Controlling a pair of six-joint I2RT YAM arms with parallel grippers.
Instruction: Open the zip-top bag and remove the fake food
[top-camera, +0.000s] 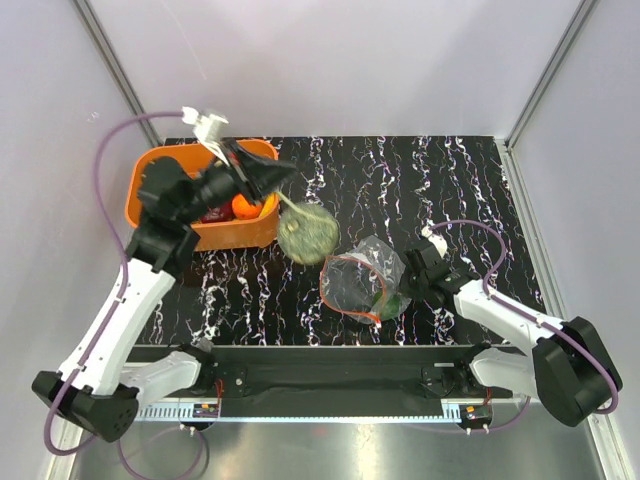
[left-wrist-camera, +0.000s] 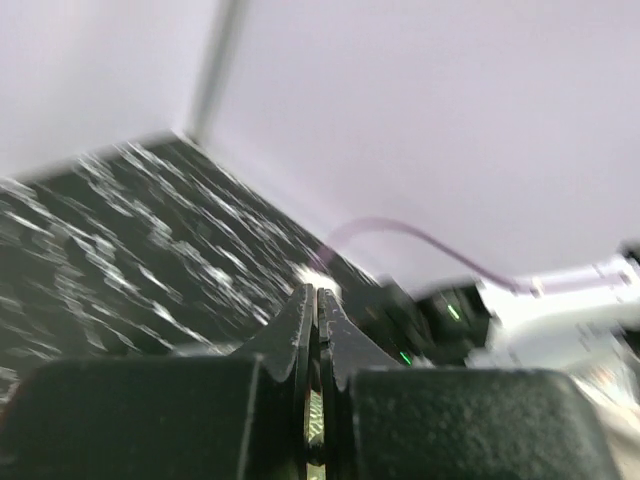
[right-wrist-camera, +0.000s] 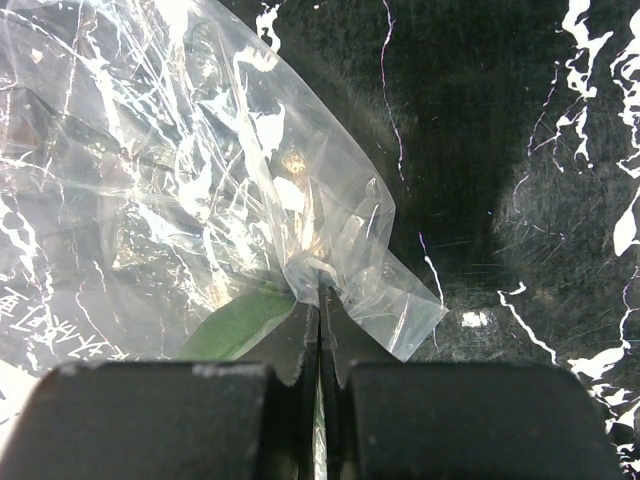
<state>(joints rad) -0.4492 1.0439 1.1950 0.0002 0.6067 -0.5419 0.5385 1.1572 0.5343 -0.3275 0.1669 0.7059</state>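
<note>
A black marbled table (top-camera: 450, 190) sits between pale walls. The zip-top bag (top-camera: 362, 278) lies open near the front edge, its orange-red mouth facing left. The right hand (right-wrist-camera: 320, 290) is pinching the bag's crumpled back corner against the table. The left hand (top-camera: 283, 172), pressed together, dangles a round green piece (top-camera: 305, 235) by its stem beside the orange basket (top-camera: 150, 170). It should probably set this down gently, clear of the bag, while the right holds firm.
</note>
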